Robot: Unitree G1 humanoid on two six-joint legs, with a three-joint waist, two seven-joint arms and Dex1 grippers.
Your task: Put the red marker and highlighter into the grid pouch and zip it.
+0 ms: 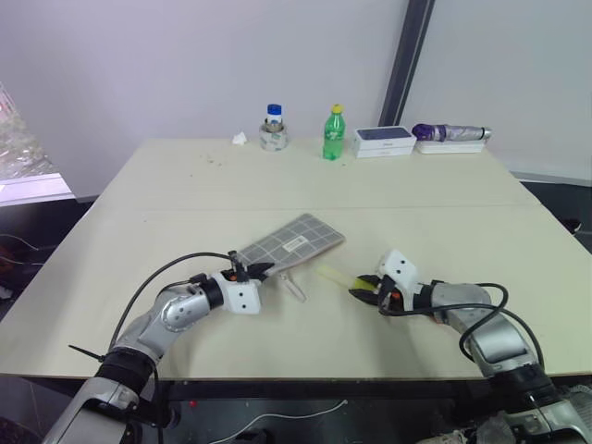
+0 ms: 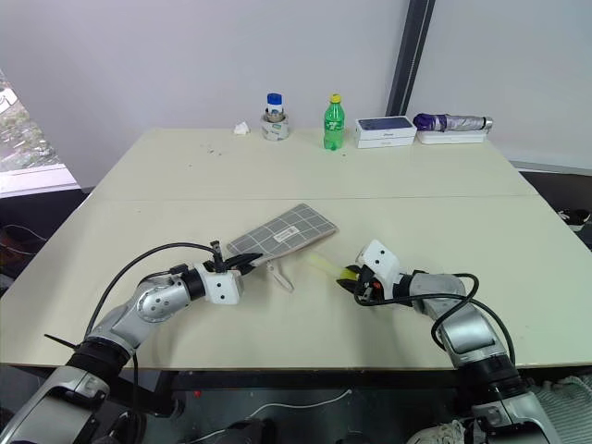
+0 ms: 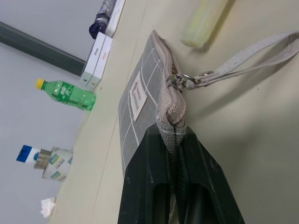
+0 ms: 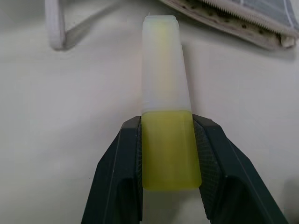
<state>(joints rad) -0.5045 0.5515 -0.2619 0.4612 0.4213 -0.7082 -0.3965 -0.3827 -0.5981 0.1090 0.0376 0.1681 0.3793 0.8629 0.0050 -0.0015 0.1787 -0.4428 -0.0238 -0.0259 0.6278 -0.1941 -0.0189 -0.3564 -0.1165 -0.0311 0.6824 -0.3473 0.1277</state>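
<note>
Both grippers are loaded: my left gripper (image 1: pixel 264 272) pinches the grid pouch (image 1: pixel 294 242) corner mid-tabletop, my right gripper (image 4: pixel 167 154) clamps the highlighter (image 4: pixel 164 100) near the front edge, so I'd feed it body-first into the zipper mouth.

highlighter (image 4: pixel 166 135) — in R end effector (image 4: pixel 167 154)

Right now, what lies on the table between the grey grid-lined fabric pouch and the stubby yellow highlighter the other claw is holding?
In the left eye view, only the pouch's pale wrist strap lies between the grid pouch and the highlighter.
</note>
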